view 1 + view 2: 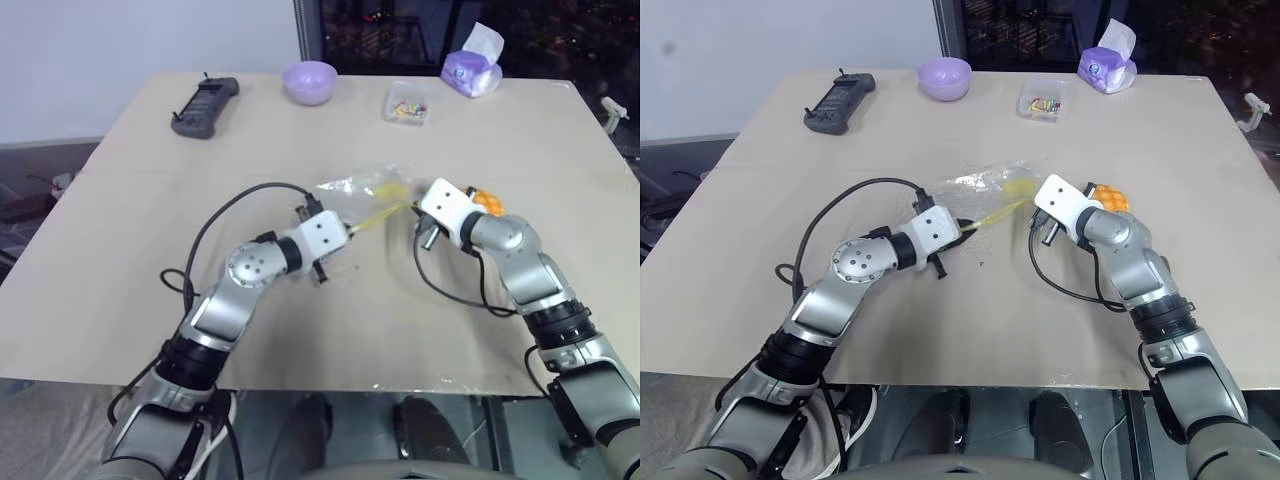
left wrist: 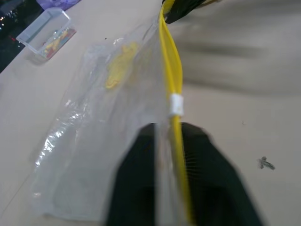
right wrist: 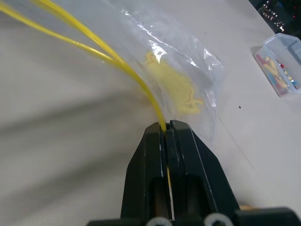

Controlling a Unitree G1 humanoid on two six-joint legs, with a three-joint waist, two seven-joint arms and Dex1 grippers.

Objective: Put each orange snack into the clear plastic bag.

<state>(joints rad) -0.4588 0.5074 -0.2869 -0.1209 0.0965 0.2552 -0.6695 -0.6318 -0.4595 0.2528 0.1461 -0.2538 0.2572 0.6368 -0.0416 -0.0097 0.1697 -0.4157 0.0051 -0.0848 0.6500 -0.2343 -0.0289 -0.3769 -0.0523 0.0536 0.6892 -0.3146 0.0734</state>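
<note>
- Between my two arms, the clear plastic bag (image 1: pixel 365 192) lies on the table (image 1: pixel 120 200); left gripper (image 2: pixel 170 136) and right gripper (image 3: pixel 166 126) both clamp its yellow seal strip (image 2: pixel 172 75), presumably to spread the mouth.
- Behind my right wrist, the orange snack (image 1: pixel 1112 198) waits outside the bag.

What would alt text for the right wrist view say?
The right gripper is shut on the yellow seal strip of the clear plastic bag, which lies on a beige table. A small clear box of colourful bits sits beyond.

Left claw (image 2: pixel 169 141) clamped on clear plastic bag's (image 2: pixel 94 141) yellow seal.
</note>
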